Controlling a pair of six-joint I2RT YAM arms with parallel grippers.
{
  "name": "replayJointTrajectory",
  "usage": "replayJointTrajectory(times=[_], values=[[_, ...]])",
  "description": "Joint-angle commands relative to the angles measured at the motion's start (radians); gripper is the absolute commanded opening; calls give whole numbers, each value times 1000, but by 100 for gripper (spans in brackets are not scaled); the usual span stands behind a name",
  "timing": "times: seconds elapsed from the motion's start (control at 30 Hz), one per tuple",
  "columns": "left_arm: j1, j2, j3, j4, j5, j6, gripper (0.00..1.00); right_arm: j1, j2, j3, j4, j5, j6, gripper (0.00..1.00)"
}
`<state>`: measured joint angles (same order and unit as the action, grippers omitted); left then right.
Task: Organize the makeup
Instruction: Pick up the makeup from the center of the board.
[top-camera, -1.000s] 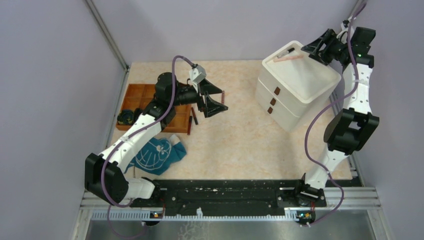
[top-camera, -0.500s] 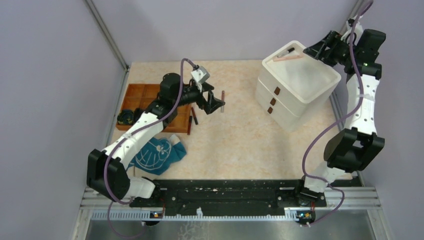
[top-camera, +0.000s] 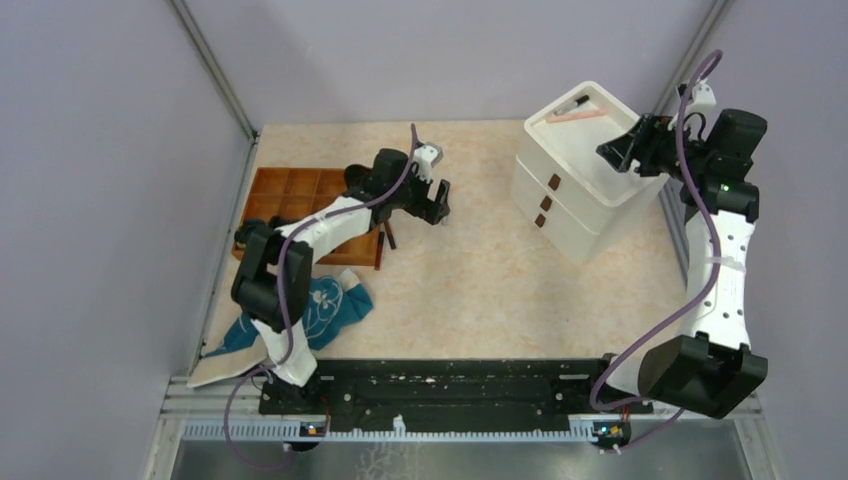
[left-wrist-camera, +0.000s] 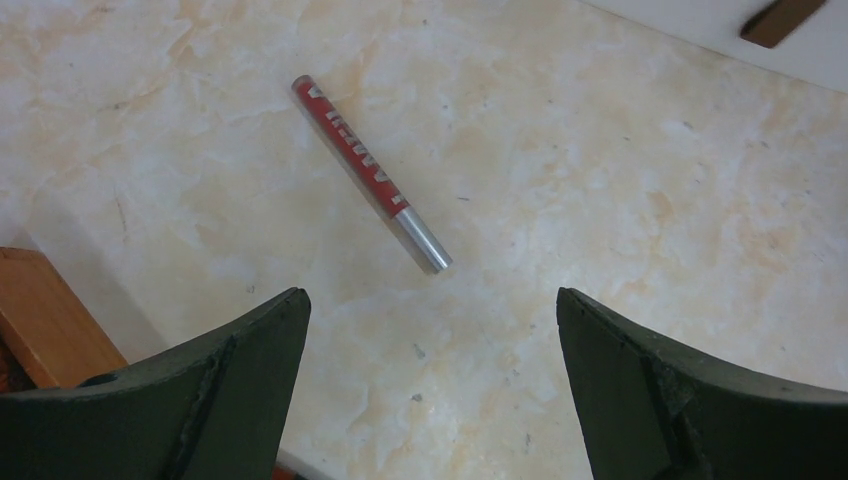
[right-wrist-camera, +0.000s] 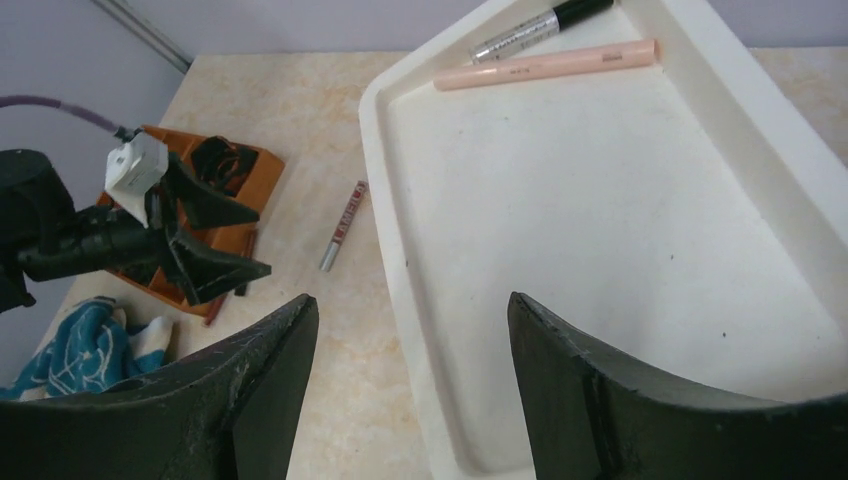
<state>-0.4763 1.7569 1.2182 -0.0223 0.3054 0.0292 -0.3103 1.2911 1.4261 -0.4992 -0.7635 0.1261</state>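
Left jaws: spread wide, nothing btwn them, low over the beige marbled worktop (left-wrist-camera: 650, 200). Just ahead of them, touching neither finger, lies a slim red-and-silver makeup tube (left-wrist-camera: 370, 175). It has a red body w/ a row of small pale marks along it and a plain silver cap at the end nearer the jaws. It lies flat on the worktop, diagonal in the left wrist view. Behind the jaws on that side is the orange-brown wooden compartment tray (top-camera: 290, 185). There are dark items in one of its near cells, too unclear to name. A thin black stick (top-camera: 392, 240) lies on the worktop just beside the tray's right edge. Nearer the arm bases is a crumpled teal patterned cloth (top-camera: 325, 305).

Right jaws: also spread, holding nothing, above the shallow white tray top (right-wrist-camera: 375, 150) of the white drawer unit (top-camera: 560, 200), which has small brown handles on its front. Two pcs of makeup lie side by side along the tray's far wall. One is a long pale-pink pencil (right-wrist-camera: 545, 65). Just behind it is a silver pen w/ a black cap (right-wrist-camera: 540, 25). The right wrist view shows the red-and-silver tube on the worktop near the unit's left edge, btwn the unit and the left jaws.
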Motion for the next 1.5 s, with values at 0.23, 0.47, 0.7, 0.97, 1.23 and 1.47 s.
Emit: replayJointTrajectory(times=[0.23, 0.47, 0.7, 0.97, 1.23, 1.47], values=[[-66, 319, 289, -99, -277, -90, 99, 5, -144, -171, 16, 23, -115, 70], [-85, 433, 395, -150, -372, -87, 97, 5, -148, -213, 18, 18, -121, 71], [-107, 486, 427, -172, -425, -79, 92, 5, -139, -239, 28, 17, -143, 71], [-116, 507, 410, -205, -479, -64, 76, 5, -150, -240, 22, 21, -155, 71], [-107, 396, 331, -146, -425, -5, 35, 5, -173, -225, 16, 6, -148, 71], [-104, 231, 223, -89, -328, 70, 8, 9, -197, -224, 77, -82, -80, 71]])
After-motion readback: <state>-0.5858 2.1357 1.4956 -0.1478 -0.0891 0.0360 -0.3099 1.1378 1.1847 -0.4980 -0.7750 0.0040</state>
